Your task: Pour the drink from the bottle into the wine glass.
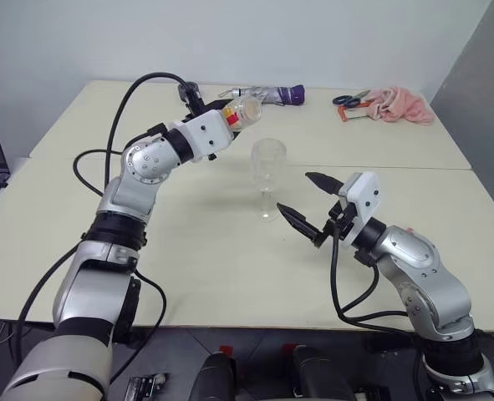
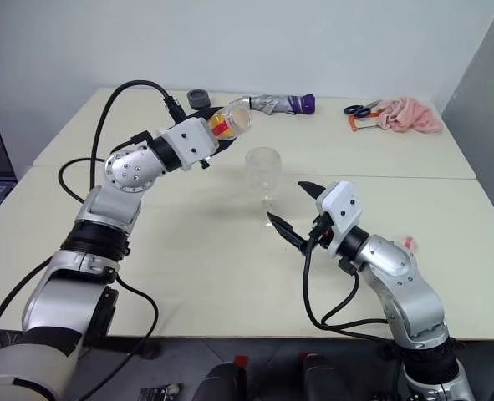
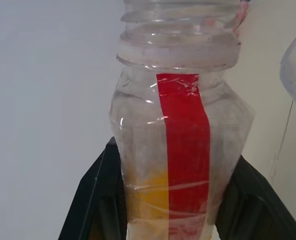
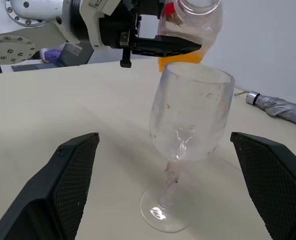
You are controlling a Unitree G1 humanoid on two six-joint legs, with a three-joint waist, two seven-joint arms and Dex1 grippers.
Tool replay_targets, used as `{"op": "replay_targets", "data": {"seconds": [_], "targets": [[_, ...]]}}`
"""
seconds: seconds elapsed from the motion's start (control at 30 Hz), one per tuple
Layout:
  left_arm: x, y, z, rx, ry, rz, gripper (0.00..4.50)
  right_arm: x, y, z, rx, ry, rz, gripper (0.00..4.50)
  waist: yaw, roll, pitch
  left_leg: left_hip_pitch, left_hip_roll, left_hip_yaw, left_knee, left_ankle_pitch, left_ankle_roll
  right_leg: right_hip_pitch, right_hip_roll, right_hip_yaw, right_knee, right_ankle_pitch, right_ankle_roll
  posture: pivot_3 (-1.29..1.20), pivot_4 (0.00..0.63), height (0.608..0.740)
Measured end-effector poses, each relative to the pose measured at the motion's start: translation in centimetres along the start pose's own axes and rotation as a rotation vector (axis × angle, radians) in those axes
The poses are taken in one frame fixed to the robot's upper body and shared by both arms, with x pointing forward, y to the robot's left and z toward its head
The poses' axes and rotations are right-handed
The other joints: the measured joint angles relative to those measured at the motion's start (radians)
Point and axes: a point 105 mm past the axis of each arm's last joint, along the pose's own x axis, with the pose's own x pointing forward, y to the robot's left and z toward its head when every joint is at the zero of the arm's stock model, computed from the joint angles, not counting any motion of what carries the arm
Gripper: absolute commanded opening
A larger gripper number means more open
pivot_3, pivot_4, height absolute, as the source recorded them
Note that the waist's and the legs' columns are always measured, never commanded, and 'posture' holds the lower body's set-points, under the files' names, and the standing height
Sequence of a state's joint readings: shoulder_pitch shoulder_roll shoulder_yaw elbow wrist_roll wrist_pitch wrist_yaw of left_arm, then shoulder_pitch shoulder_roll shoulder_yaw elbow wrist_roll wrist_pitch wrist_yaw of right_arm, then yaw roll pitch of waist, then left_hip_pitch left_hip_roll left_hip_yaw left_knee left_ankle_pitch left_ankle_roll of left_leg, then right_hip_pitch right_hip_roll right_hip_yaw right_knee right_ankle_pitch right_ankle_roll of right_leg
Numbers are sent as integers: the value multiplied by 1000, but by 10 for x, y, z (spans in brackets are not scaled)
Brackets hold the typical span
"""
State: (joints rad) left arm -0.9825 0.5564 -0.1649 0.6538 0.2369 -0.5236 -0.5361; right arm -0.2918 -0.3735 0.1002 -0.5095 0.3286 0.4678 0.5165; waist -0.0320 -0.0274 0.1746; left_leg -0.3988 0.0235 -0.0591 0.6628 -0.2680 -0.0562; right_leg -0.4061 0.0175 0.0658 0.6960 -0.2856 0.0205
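Bottle [image 2: 230, 124] was gripped tilted by the left gripper [image 2: 216, 134], above and beside the wine glass [image 2: 263, 175] mid-tabletop | drink [image 3: 148, 195] was kept inside; glass appeared empty | right gripper [image 2: 294, 213] was held spread beside the glass | pouring remained

light: bright, even | shadows: soft | blur: left wrist bg | glare: none

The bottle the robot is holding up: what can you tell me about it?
The bottle is small, clear, crinkly plastic with a red stripe down its side and a threaded, uncapped neck. A little orange-yellow drink sits near its base. The left gripper clamps its body, tipping it roughly sideways in the air, mouth just above the wine glass.
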Motion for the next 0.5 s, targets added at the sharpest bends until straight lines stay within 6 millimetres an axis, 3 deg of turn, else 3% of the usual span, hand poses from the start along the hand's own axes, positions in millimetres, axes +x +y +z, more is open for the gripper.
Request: {"op": "replay_targets", "data": {"seconds": [0.23,0.5], "targets": [[-3,-8,-6,112,-5,-56,1691,0,-4,-3,-22,18,-32,4500,0,0,0,0,0,0,0,0,0,0,0,0,0,0,0,0,150,740],[-1,2,-1,248,-43,-64,1691,0,-3,-3,-21,19,-24,4500,0,0,0,0,0,0,0,0,0,0,0,0,0,0,0,0,150,740]]}}
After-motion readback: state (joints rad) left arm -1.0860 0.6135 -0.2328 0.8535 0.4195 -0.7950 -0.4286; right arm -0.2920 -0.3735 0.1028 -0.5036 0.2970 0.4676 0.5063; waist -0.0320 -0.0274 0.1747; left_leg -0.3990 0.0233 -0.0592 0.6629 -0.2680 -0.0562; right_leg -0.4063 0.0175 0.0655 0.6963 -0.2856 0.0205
